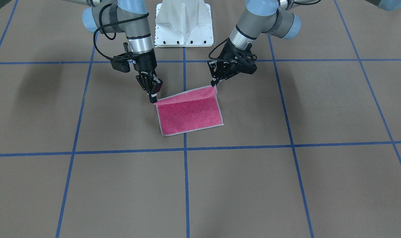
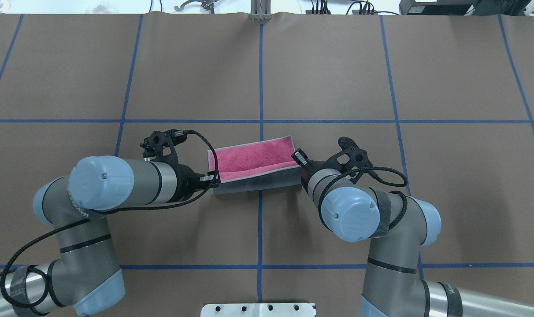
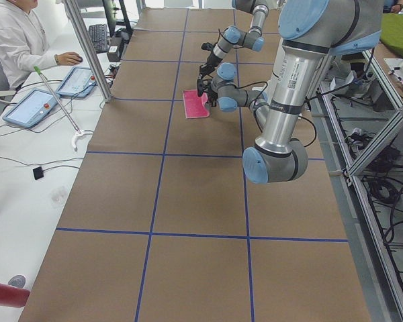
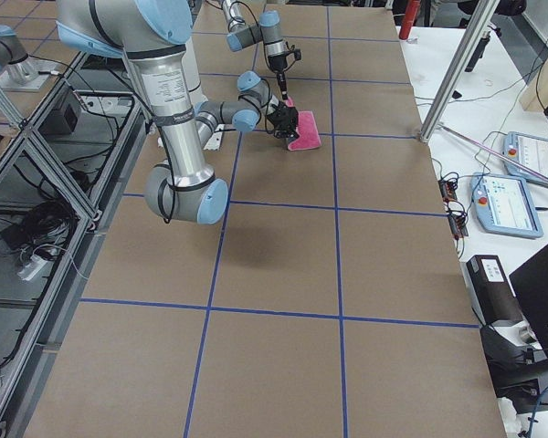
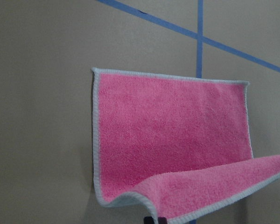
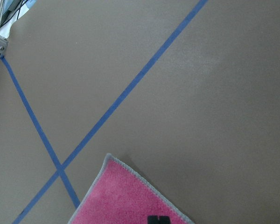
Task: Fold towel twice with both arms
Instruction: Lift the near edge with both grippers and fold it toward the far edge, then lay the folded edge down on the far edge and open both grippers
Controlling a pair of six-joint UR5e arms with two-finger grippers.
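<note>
The towel (image 1: pixel 190 112) lies pink face up near the table's middle, over a blue tape line. Its edge nearest the robot is lifted and curls over, showing the dark grey underside in the overhead view (image 2: pixel 258 181). My left gripper (image 1: pixel 215 85) (image 2: pixel 213 179) is shut on one lifted corner. My right gripper (image 1: pixel 153 98) (image 2: pixel 299 160) is shut on the other lifted corner. The left wrist view shows the flat pink face (image 5: pixel 172 130) with the raised edge in front. The right wrist view shows only a pink corner (image 6: pixel 121 200).
The white bolted pedestal (image 1: pixel 184 26) stands at the robot's side of the table. Blue tape lines (image 1: pixel 186 185) divide the brown surface into squares. An operator (image 3: pixel 13 40) with tablets sits at a side bench beyond the table's far edge.
</note>
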